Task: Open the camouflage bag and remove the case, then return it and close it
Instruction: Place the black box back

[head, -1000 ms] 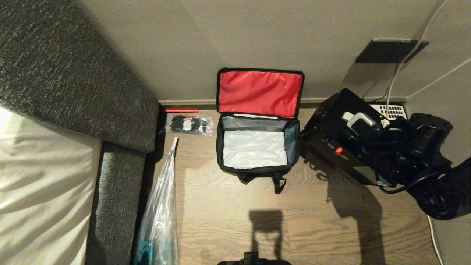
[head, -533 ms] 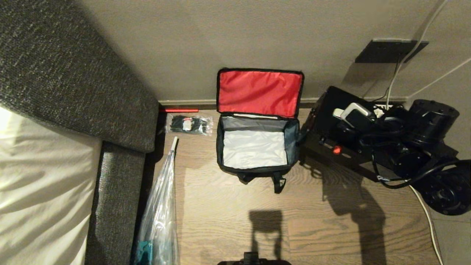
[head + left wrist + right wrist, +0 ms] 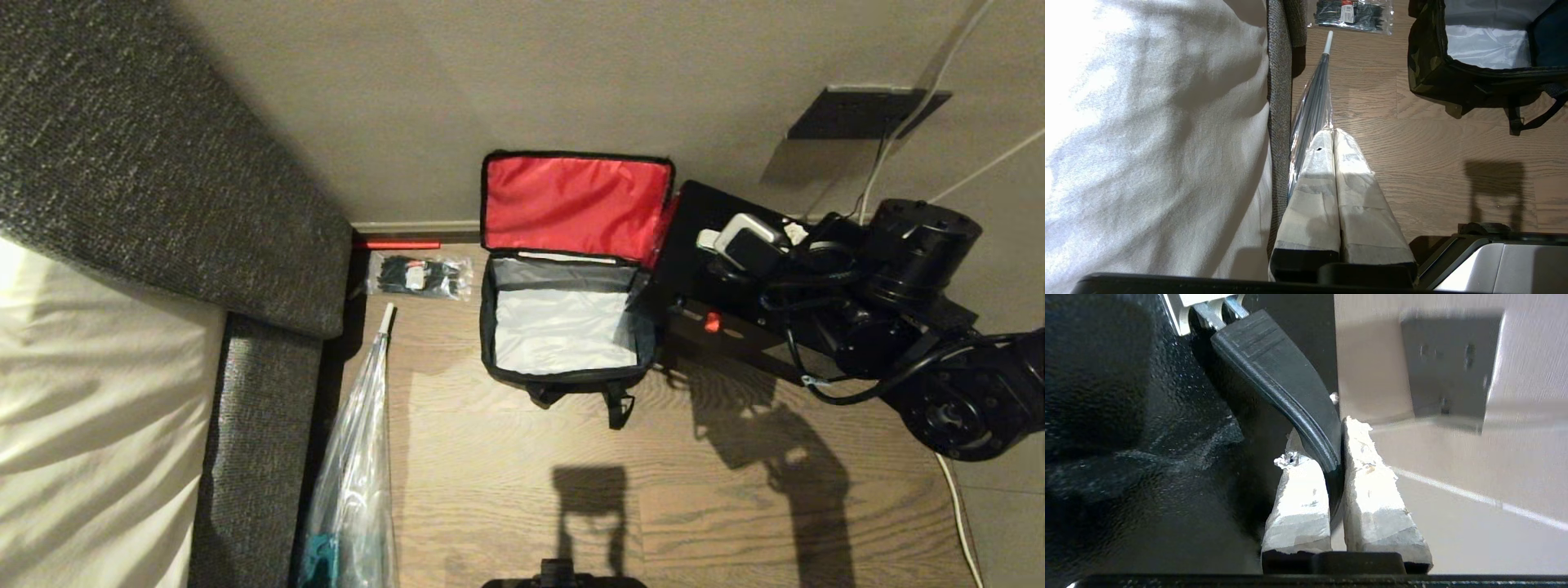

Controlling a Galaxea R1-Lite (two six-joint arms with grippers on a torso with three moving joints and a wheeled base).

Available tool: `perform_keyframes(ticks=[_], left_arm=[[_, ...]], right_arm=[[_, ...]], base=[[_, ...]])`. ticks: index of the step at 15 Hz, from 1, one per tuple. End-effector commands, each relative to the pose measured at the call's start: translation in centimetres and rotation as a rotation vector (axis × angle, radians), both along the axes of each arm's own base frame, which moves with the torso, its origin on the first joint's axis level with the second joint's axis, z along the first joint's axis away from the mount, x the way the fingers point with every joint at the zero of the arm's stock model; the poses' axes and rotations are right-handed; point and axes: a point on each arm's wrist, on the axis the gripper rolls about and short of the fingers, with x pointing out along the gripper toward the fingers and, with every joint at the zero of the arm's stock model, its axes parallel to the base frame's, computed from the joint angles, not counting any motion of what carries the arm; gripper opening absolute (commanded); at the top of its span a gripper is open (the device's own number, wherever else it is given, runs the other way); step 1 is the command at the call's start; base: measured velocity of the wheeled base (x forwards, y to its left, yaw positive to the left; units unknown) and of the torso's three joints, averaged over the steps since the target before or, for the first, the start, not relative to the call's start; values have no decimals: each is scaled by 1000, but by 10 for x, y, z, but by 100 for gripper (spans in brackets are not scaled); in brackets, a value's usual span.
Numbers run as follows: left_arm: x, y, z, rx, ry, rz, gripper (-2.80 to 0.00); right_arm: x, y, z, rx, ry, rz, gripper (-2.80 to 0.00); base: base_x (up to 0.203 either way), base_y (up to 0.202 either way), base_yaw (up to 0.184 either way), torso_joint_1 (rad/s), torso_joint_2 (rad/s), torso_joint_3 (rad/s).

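The camouflage bag [image 3: 563, 377] stands open on the wooden floor against the wall. Its red-lined lid [image 3: 575, 204] leans back, and the silvery inside holds nothing. The left wrist view shows its camouflage side [image 3: 1423, 61]. The black case [image 3: 694, 269], with a red dot [image 3: 713, 321] on its edge, hangs just right of the bag, its left end overlapping the bag's right wall. My right gripper [image 3: 755, 245] is shut on the case's black handle [image 3: 1286, 384], which runs between the taped fingers [image 3: 1367, 477]. My left gripper [image 3: 1331, 134] is shut and empty, high over the floor.
A grey upholstered bed frame [image 3: 163, 163] with white bedding [image 3: 82, 408] fills the left. A clear folded umbrella [image 3: 359, 457] and a packet of black ties [image 3: 418, 276] lie beside it. A dark wall plate [image 3: 865, 113] with white cables [image 3: 898, 139] is behind my right arm.
My right arm has carried the case left and toward the wall, from just right of the bag to overlapping its right side. The bag and left gripper have not moved.
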Motion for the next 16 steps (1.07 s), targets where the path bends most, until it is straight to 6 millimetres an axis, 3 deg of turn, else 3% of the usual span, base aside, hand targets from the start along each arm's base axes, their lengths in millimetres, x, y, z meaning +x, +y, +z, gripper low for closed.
perform_keyframes(ticks=[1, 10, 16], left_arm=[[0, 0, 0, 0, -1, 3, -280], [0, 0, 0, 0, -1, 1, -280], [0, 0, 0, 0, -1, 1, -280]], right_arm=[[0, 19, 6, 3, -14, 55, -280], [9, 79, 23, -3, -13, 194, -280], [-2, 108, 31, -25, 18, 276, -280]], base=[[0, 0, 0, 0, 0, 0], [0, 0, 0, 0, 0, 0], [0, 0, 0, 0, 0, 0]])
